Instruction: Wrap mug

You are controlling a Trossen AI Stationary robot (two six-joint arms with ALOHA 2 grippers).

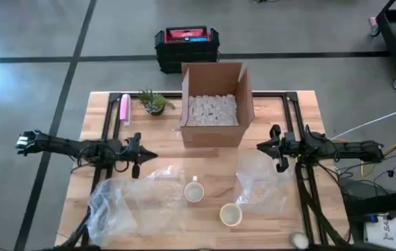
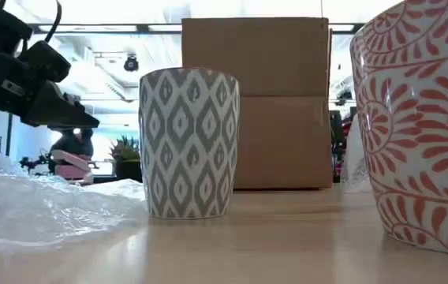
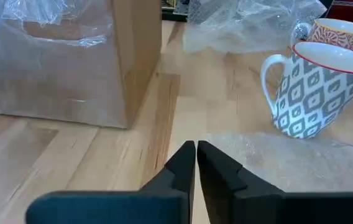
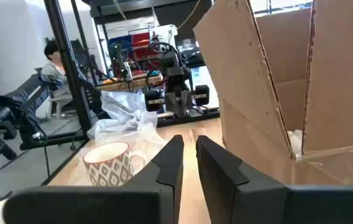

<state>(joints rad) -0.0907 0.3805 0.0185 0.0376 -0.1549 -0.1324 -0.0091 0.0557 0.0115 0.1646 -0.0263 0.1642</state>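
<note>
My left pincer (image 1: 139,155) hovers pressed together above the table (image 1: 107,115), near the bubble wrap (image 1: 132,202). Right pincer (image 1: 276,148) also closed, by the box (image 1: 212,104). Grey-patterned mug (image 1: 194,191) stands upright at the wrap's edge, red-patterned mug (image 1: 230,214) near it

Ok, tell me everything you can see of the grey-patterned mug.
The grey-patterned mug is white, ceramic-looking, covered in grey diamond motifs, with a thin red rim and one white loop handle, seen in the left wrist view. It stands upright and empty on the wooden table, near the middle, at the edge of a clear plastic sheet. The orange-patterned mug stands apart from it. Neither pincer touches it.
</note>
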